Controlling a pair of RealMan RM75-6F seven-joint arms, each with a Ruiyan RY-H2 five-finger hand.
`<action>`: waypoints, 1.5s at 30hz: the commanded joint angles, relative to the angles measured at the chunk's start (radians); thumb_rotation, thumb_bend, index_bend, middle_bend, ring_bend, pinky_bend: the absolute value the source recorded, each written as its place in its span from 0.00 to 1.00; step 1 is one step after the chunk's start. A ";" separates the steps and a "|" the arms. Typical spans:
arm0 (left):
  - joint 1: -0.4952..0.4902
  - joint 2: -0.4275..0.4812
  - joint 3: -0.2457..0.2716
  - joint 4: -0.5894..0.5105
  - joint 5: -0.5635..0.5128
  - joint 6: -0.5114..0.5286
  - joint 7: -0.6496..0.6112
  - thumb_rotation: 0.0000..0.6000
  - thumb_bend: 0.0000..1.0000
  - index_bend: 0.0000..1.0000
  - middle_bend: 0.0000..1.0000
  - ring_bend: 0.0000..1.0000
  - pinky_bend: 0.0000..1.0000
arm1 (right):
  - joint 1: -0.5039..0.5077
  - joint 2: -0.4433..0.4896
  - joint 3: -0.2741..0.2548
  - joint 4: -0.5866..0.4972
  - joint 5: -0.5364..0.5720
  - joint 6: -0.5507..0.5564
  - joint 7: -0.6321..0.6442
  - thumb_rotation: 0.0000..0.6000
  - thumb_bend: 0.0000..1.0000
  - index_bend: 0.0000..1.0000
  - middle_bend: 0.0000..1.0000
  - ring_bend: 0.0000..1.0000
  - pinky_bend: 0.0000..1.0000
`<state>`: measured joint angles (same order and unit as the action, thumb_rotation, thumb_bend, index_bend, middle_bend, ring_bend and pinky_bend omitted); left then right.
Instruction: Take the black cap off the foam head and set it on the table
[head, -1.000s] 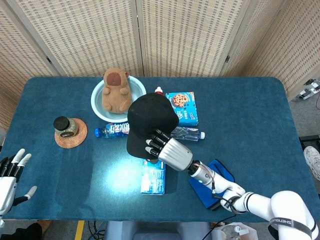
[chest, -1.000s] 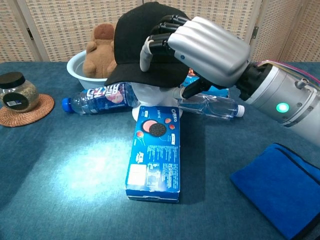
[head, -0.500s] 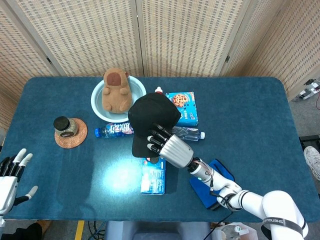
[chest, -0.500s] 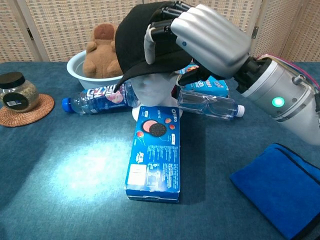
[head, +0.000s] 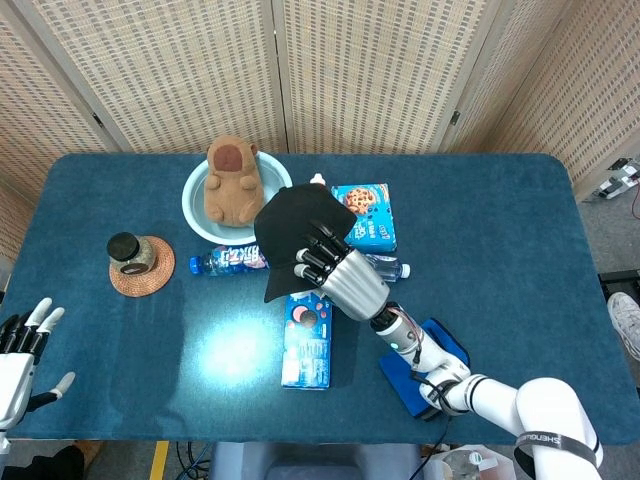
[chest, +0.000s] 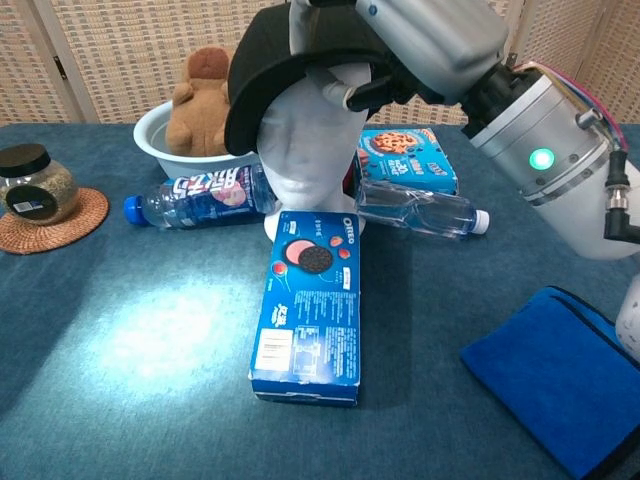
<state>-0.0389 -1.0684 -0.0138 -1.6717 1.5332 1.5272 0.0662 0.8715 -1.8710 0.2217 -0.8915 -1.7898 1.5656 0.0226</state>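
Observation:
My right hand (head: 340, 275) grips the black cap (head: 287, 232) from above, fingers curled over its crown. In the chest view the black cap (chest: 262, 78) is raised and tilted, its brim hanging at the left, and the white foam head (chest: 305, 140) shows its face below it. The cap still hovers over the top of the head. The right hand (chest: 425, 30) reaches the top edge of that view. The head view hides the foam head under the cap. My left hand (head: 22, 340) is at the table's near left corner, holding nothing, fingers spread.
An Oreo box (chest: 308, 305) lies just in front of the foam head. A clear bottle (chest: 420, 212) and a cookie box (chest: 408, 160) are to its right, a blue drink bottle (chest: 195, 195) to its left. A blue cloth (chest: 560, 370) lies near right. A bowl (head: 200, 215) with a plush and a jar (head: 128, 252) stand further left.
My right hand has lifted the cap upward and back off the foam head. The white face, covered a second ago, now shows. The left hand has stayed put.

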 joint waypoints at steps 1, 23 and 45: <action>0.000 -0.001 0.000 0.001 0.000 -0.001 0.000 1.00 0.20 0.02 0.00 0.00 0.00 | 0.008 -0.001 0.017 -0.007 0.013 0.014 -0.003 1.00 0.46 0.82 0.46 0.24 0.16; -0.004 -0.006 -0.002 0.016 -0.007 -0.010 -0.014 1.00 0.20 0.02 0.00 0.00 0.00 | 0.094 0.058 0.155 0.070 0.151 -0.001 -0.058 1.00 0.46 0.85 0.47 0.25 0.16; -0.015 -0.006 -0.003 0.027 -0.006 -0.025 -0.026 1.00 0.20 0.02 0.00 0.00 0.00 | 0.018 0.292 0.184 0.005 0.214 0.115 -0.103 1.00 0.46 0.85 0.48 0.26 0.14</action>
<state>-0.0529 -1.0746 -0.0167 -1.6447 1.5263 1.5030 0.0397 0.9091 -1.6008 0.4105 -0.8648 -1.5810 1.6676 -0.0698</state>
